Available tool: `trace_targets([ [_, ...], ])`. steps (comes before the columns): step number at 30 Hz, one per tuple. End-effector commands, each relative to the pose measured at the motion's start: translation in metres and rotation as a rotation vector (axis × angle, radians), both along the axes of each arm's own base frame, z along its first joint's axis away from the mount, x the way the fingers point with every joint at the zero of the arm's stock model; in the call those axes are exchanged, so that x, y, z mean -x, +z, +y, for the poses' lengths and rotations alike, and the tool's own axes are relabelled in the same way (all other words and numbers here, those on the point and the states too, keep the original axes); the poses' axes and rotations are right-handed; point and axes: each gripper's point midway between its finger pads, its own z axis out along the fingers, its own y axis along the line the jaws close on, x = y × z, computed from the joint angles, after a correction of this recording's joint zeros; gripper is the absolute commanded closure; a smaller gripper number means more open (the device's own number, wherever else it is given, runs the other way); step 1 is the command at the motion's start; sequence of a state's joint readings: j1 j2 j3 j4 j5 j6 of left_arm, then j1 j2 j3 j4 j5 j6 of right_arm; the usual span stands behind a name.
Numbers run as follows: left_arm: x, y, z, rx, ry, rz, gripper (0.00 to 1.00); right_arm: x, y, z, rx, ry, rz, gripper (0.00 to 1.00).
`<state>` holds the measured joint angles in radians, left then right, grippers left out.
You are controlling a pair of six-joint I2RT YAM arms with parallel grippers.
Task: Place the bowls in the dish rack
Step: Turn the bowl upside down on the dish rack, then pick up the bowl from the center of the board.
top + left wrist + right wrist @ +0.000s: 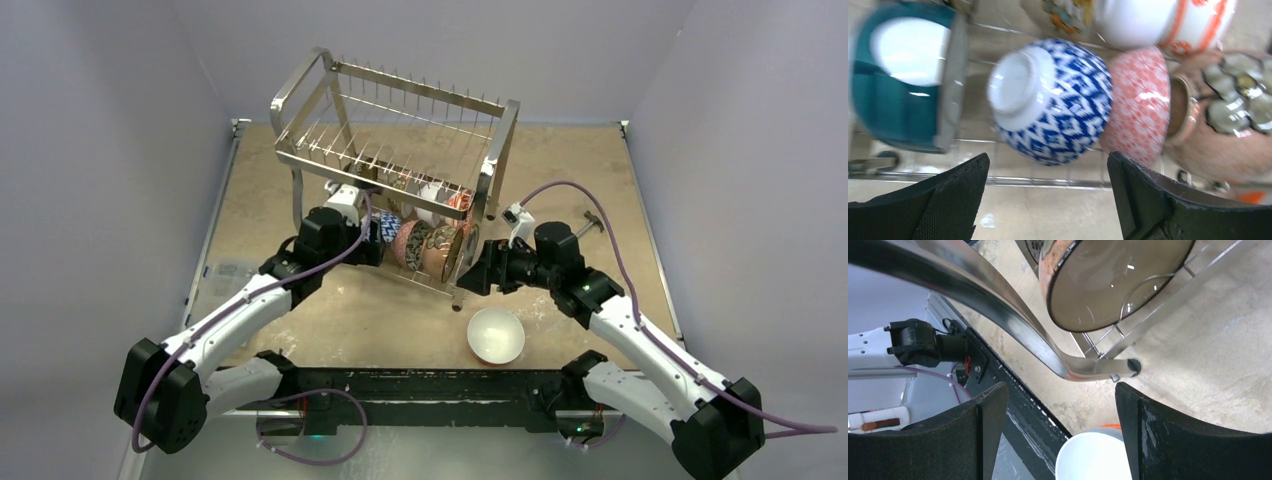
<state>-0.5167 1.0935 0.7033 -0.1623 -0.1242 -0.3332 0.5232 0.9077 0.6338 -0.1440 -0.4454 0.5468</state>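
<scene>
**Both claws open and empty at the rack's lower tier**

The left claw is spread wide, with nothing between its black fingers. Straight ahead of it, a blue-and-white patterned ceramic bowl stands on edge in the lower tier of the tall chrome wire dish rack, its white foot ring turned toward the claw. Toward the right of the wrist view, a red-patterned bowl touches it, followed by a pinkish-tan bowl with grey flower decoration. On the other side stands a teal bowl. Further in is a white bowl with orange bands.

The right claw is also wide open and grips nothing. Just ahead of it, the rack's curved tube leg meets the speckled tan tabletop. Beyond the leg, a bowl with a glossy taupe inside faces the claw. Beneath the claw, a round bowl, white inside with orange on its outside, sits upright on the tabletop, outside the rack.
</scene>
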Motion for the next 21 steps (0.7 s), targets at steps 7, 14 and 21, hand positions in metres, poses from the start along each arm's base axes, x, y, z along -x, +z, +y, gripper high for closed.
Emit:
trace_targets([
  [7, 0.049, 0.020, -0.065, 0.396, -0.332, -0.045, 0.16, 0.016, -0.014, -0.033, 0.085, -0.184, 0.125, 0.21],
  [14, 0.080, 0.028, -0.064, 0.584, -0.327, -0.025, 0.16, 0.037, -0.036, -0.067, 0.179, -0.359, 0.263, 0.20],
  [21, 0.102, 0.020, -0.064, 0.697, -0.321, 0.039, 0.18, 0.055, -0.053, -0.098, 0.267, -0.490, 0.327, 0.24],
])
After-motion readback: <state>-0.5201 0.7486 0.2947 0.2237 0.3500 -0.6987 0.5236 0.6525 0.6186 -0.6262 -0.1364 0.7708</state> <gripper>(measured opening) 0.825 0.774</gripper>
